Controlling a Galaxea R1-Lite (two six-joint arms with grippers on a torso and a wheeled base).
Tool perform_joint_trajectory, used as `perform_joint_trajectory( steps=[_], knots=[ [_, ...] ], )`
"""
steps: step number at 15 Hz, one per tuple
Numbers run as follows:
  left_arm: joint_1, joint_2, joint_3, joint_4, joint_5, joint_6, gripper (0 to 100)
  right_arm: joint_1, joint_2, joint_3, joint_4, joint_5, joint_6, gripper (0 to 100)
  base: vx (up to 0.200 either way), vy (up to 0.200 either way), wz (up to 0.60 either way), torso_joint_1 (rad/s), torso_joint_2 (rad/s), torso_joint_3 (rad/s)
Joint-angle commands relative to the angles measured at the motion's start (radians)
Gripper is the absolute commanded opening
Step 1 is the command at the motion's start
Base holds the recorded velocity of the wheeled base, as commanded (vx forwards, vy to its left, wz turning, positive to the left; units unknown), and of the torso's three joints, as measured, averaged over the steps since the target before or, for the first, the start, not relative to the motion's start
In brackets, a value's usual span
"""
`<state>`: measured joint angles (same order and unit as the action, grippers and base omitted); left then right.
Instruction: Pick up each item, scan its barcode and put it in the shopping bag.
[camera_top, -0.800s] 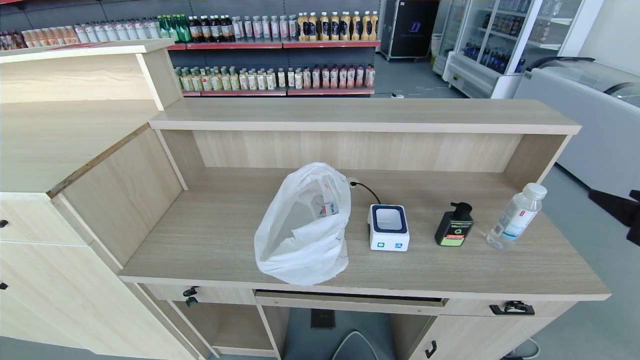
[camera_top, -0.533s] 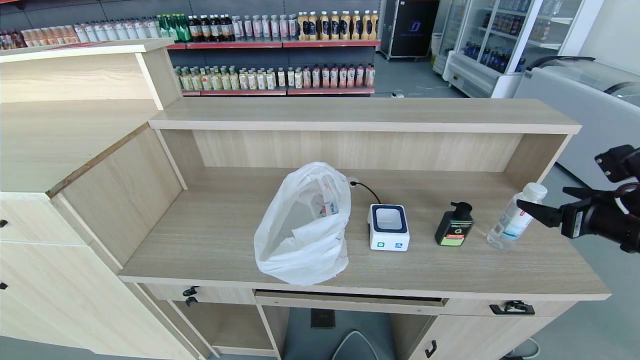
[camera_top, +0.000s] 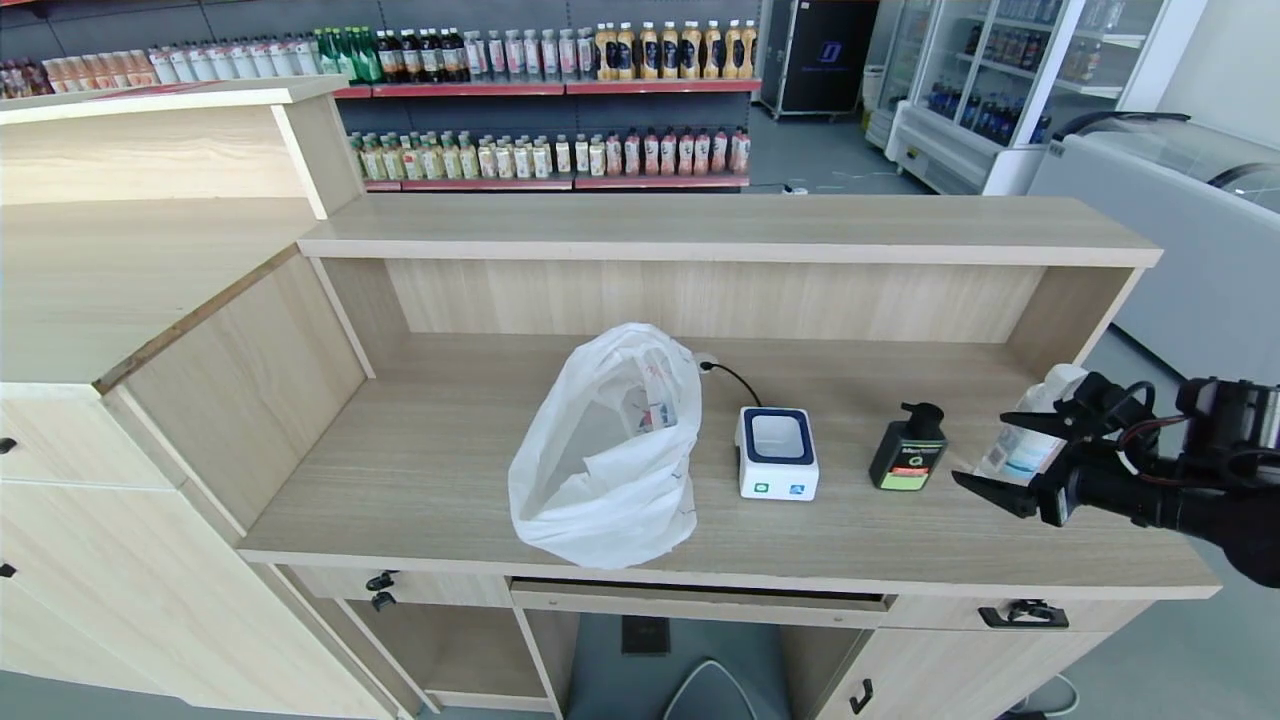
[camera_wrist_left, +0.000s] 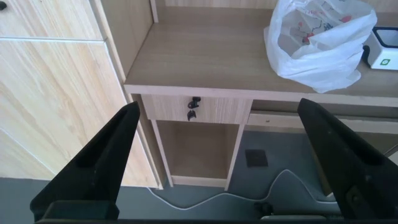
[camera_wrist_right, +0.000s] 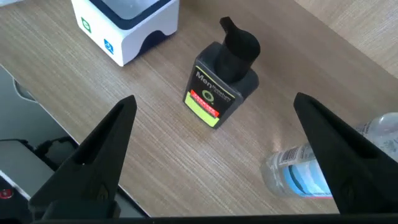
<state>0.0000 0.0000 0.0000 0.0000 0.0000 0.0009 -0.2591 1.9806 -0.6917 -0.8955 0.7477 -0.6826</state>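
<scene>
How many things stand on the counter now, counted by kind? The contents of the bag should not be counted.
Bottles: 2 (black pump bottle, clear water bottle)
Barcode scanner: 1
White plastic shopping bag: 1
Total: 4

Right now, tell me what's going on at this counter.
The robot's right pincer hovers open at the right end of the counter, beside the water bottle and black pump bottle, holding nothing. Both bottles stand right of the scanner, not yet bagged. The white shopping bag sits left of the scanner. The left pincer is open, raised before the counter.
</scene>
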Motion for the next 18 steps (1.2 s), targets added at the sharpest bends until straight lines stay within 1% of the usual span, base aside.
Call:
perform_joint_trajectory(
  steps=[1, 7, 9, 12, 17, 18],
  knots=[
    [0.000, 0.000, 0.000, 0.000, 0.000, -0.001, 100, -0.002, 0.070, -0.043, -0.026, 0.021, -0.009, 100, 0.000, 0.000, 0.00, 0.000, 0.00, 0.000],
    [0.000, 0.000, 0.000, 0.000, 0.000, 0.001, 100, -0.002, 0.173, -0.051, -0.181, 0.030, -0.038, 100, 0.000, 0.000, 0.00, 0.000, 0.00, 0.000],
    [0.000, 0.000, 0.000, 0.000, 0.000, -0.001, 100, 0.000, 0.202, -0.051, -0.209, 0.030, -0.049, 100, 0.000, 0.000, 0.00, 0.000, 0.00, 0.000],
    [0.000, 0.000, 0.000, 0.000, 0.000, -0.001, 100, 0.008, 0.237, -0.086, -0.210, 0.036, -0.055, 100, 0.000, 0.000, 0.00, 0.000, 0.00, 0.000],
    [0.000, 0.000, 0.000, 0.000, 0.000, -0.001, 100, 0.018, 0.311, -0.183, -0.209, 0.107, -0.057, 100, 0.000, 0.000, 0.00, 0.000, 0.00, 0.000],
    [0.000, 0.000, 0.000, 0.000, 0.000, -0.001, 100, 0.024, 0.326, -0.195, -0.209, 0.108, -0.057, 100, 0.000, 0.000, 0.00, 0.000, 0.00, 0.000]
  ],
)
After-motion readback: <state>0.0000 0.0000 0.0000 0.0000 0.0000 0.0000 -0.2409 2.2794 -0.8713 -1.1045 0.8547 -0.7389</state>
